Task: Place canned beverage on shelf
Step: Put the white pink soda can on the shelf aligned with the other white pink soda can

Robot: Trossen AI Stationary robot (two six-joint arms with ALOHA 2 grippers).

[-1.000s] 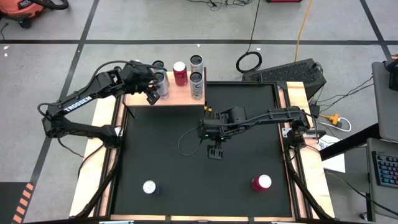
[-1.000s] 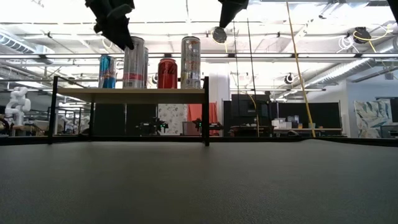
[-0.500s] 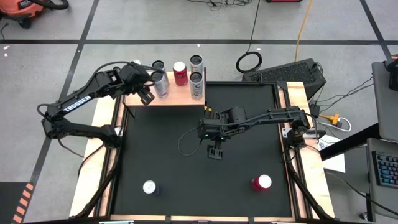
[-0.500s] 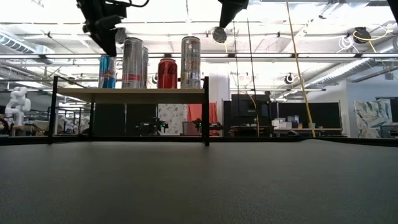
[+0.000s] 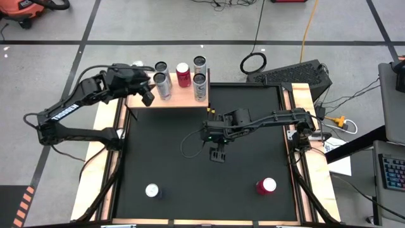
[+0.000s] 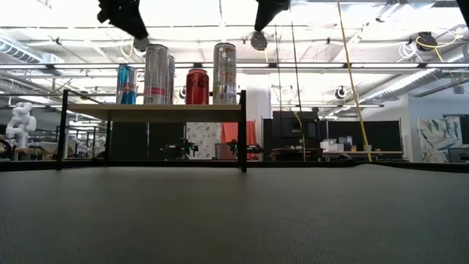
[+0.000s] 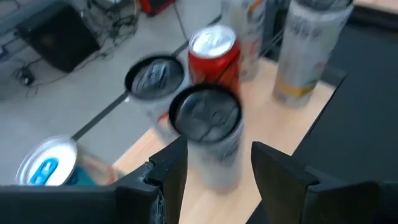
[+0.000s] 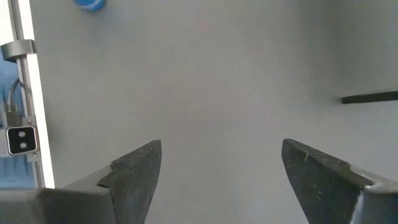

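While my left gripper (image 7: pixel 214 165) hangs open and empty at the shelf (image 5: pixel 180 98) edge, the silver can (image 7: pixel 208 134) stands upright just ahead of it on the board. Farther off, my right gripper (image 5: pixel 216 154), jaws apart, hovers nearer the red can (image 5: pixel 266 185) standing beyond it.

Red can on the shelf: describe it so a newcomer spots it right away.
Find the small wooden shelf on black legs at the table's far-left corner, where six cans stand. The red can is in the back row, between two silver cans. It is the only red one up there; the other red can stands down on the black mat.
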